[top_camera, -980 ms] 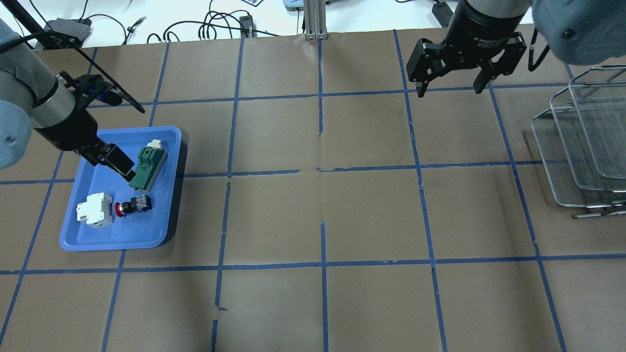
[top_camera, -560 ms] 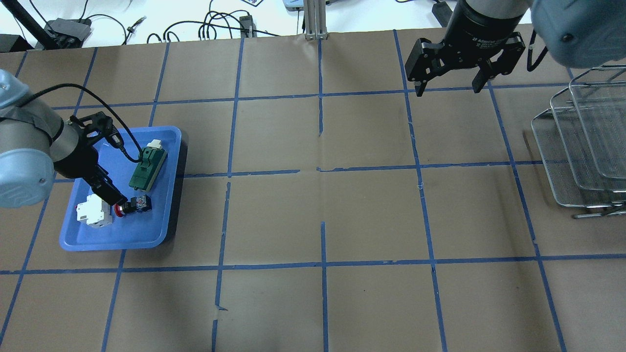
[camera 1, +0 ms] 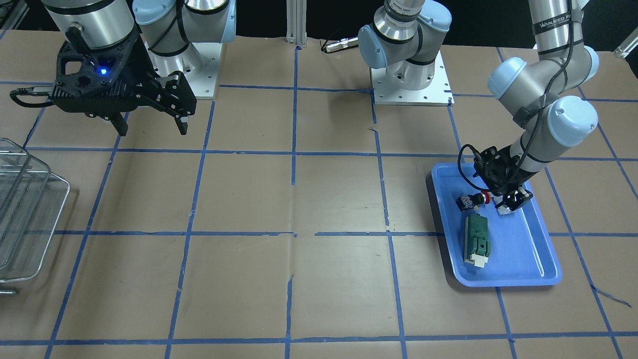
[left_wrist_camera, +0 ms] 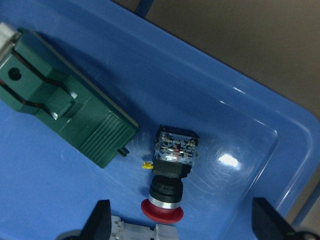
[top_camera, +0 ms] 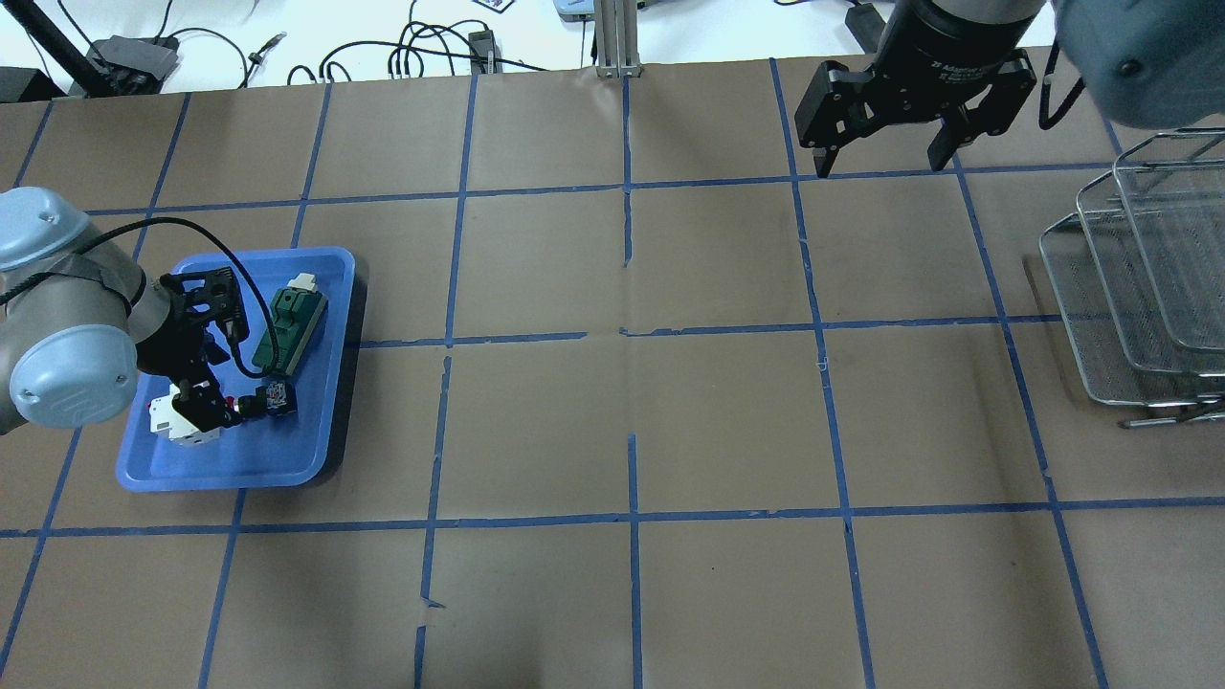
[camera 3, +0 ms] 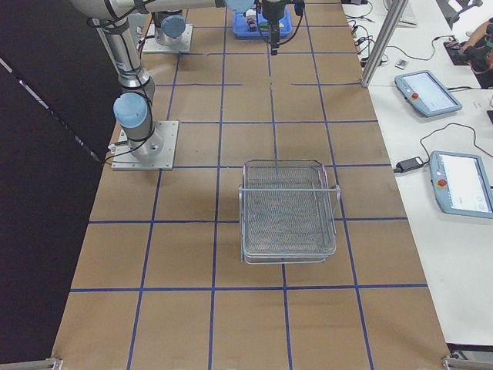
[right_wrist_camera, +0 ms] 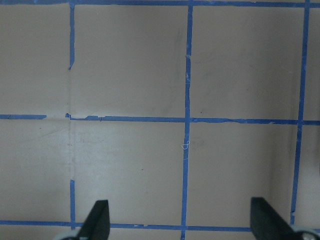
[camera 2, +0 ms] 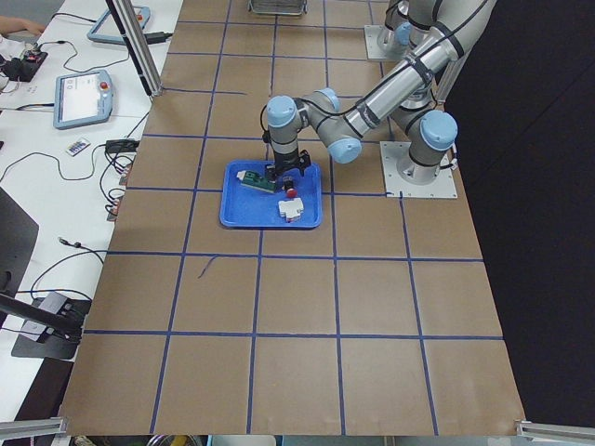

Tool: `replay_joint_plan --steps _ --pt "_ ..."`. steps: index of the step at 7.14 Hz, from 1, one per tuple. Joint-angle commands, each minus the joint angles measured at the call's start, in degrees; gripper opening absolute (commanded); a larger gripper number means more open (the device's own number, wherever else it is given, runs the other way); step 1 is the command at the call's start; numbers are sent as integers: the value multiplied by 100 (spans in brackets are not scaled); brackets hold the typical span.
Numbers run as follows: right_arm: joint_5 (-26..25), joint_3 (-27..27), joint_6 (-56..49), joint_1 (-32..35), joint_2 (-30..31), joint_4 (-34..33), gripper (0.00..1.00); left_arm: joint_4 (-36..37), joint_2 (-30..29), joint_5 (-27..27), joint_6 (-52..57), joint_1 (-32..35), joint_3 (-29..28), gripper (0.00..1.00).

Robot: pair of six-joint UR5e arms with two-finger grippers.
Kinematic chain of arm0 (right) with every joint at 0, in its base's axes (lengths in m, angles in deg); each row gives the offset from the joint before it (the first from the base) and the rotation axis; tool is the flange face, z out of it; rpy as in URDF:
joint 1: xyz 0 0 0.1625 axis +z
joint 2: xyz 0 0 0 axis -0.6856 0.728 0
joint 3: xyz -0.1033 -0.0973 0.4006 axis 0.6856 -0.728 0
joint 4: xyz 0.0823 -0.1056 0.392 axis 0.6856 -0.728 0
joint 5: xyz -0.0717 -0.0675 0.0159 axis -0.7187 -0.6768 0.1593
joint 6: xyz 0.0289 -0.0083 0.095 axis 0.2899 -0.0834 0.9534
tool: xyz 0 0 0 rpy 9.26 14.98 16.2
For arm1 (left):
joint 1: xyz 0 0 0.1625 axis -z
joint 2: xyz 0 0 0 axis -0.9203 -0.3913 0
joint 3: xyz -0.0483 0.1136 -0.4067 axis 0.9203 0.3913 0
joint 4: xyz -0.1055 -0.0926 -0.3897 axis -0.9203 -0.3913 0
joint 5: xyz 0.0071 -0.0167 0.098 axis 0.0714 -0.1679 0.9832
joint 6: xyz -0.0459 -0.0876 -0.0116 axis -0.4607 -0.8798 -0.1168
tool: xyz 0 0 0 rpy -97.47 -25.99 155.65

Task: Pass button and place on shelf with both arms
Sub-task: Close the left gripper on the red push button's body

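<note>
Counts, all views combined.

- Robot arms: two, a left arm (top_camera: 57,311) and a right arm (camera 1: 94,20), on two base plates (camera 1: 438,94).
- Grippers: two, a left gripper (top_camera: 206,407) and a right gripper (top_camera: 879,165), with two fingers each.
- Table (top_camera: 612,421): one.
- Blue tray (top_camera: 287,450): one, holding three parts:
  - one push-button (left_wrist_camera: 172,165)
  - one green module (left_wrist_camera: 65,115)
  - one white breaker block (camera 2: 291,211)
- Wire-mesh shelf (camera 3: 289,208): one. Three tiers can be told apart from overhead.
- Touchscreen pendants (camera 3: 430,91): two, on the white side bench in the exterior right view.
</note>
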Motion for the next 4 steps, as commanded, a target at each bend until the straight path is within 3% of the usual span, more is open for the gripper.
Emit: replay_joint_plan --steps 1,4 --pt "-27 6 -26 -51 -22 -13 100 150 -271 2 316 -105 31 100" --pt "-123 94 -53 2 -4 -381 100 177 -413 -60 484 -105 58 100"
